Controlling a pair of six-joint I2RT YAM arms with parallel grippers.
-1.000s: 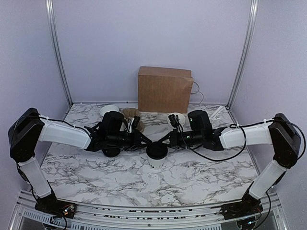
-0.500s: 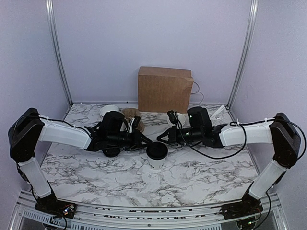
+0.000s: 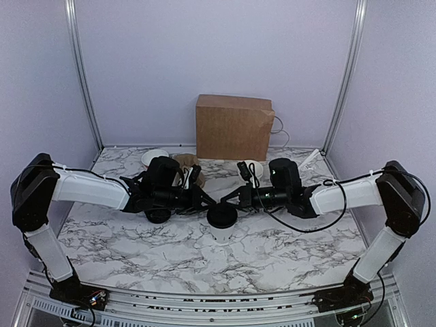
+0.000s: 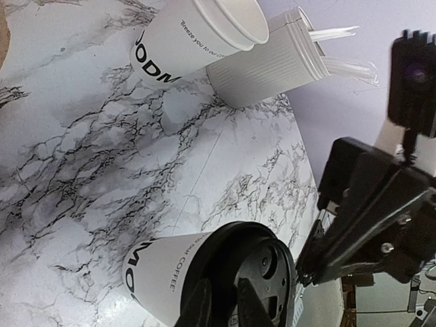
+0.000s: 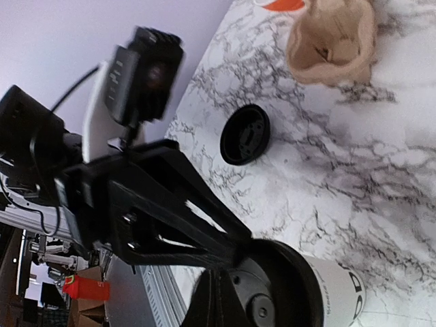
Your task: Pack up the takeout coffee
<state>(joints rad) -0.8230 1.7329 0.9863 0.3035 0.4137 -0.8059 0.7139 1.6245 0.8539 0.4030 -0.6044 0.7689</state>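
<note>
Left the tabletop [image 3: 272, 252] bearing the takeout coffee [image 3: 221, 225] upright, directly between both tools. Brought the right tool [image 3: 228, 201], pressed together, back down from a brief lift onto the lid [image 3: 222, 215]. Kept the left tool [image 3: 210, 202] pinching its rim. Probably seated the lid; packing yet undone.

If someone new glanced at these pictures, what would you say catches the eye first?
Both arms meet in the middle at the takeout coffee: the left gripper pinches the rim of its black lid, and the shut right gripper points at the lid from the other side. A brown paper bag stands upright at the back.
</note>
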